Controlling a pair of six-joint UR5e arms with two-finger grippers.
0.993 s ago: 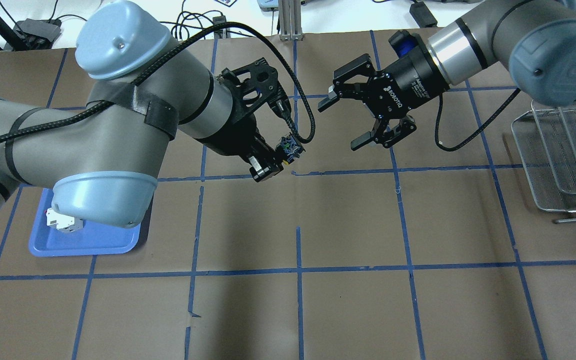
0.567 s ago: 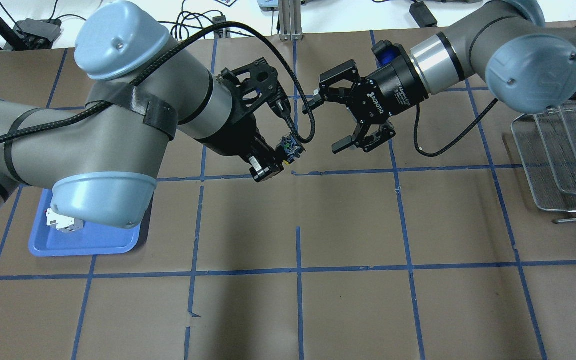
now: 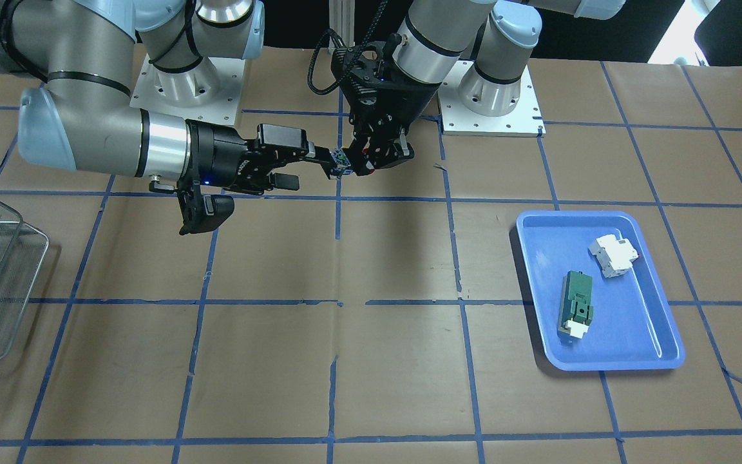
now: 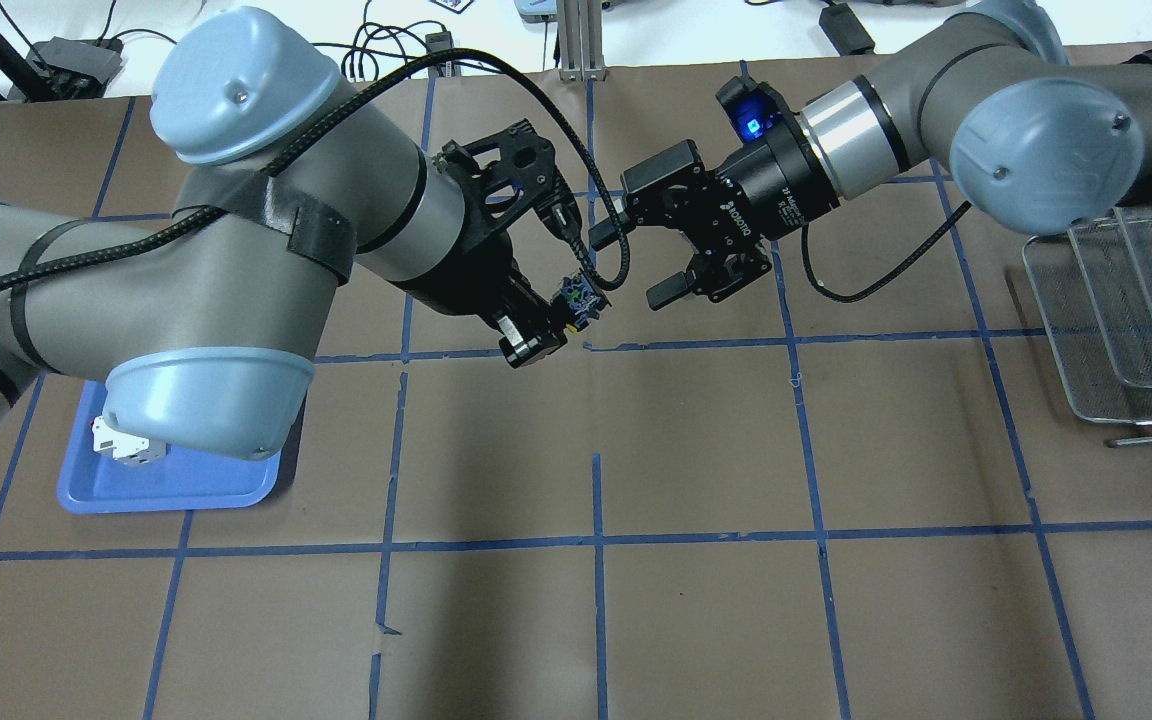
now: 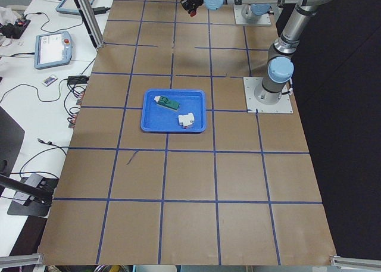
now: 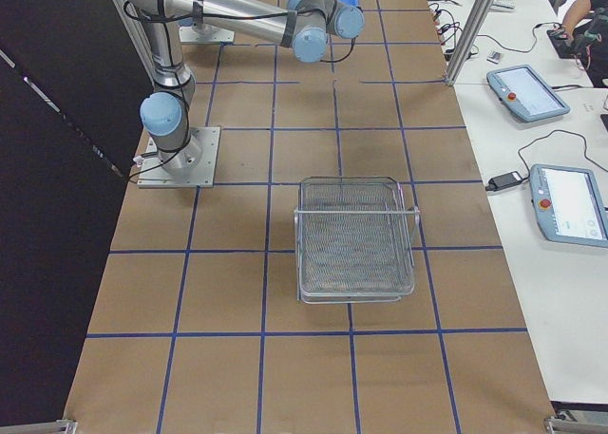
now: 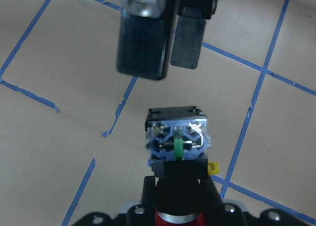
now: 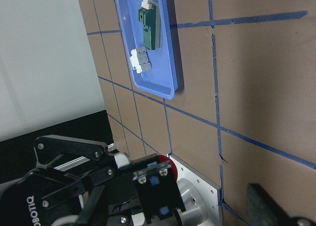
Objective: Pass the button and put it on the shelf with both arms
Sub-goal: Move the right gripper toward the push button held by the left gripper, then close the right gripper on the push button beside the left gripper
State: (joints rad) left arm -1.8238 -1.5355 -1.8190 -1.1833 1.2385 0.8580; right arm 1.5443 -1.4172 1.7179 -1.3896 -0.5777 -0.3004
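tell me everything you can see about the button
The button has a black boxy body, plastic by the look, with a blue end face carrying metal terminals, a green strip down the middle and a small yellow tab at one side. Its round red cap is at the gripped end. The left hand holds it clear of the table, terminal end pointing out toward the open right hand, whose fingers are close but apart from it. Nothing else touches it.

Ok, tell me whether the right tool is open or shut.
Open. Overhead, the fingers of the right tool stand wide apart, gripping nothing; the left tool holds the button.
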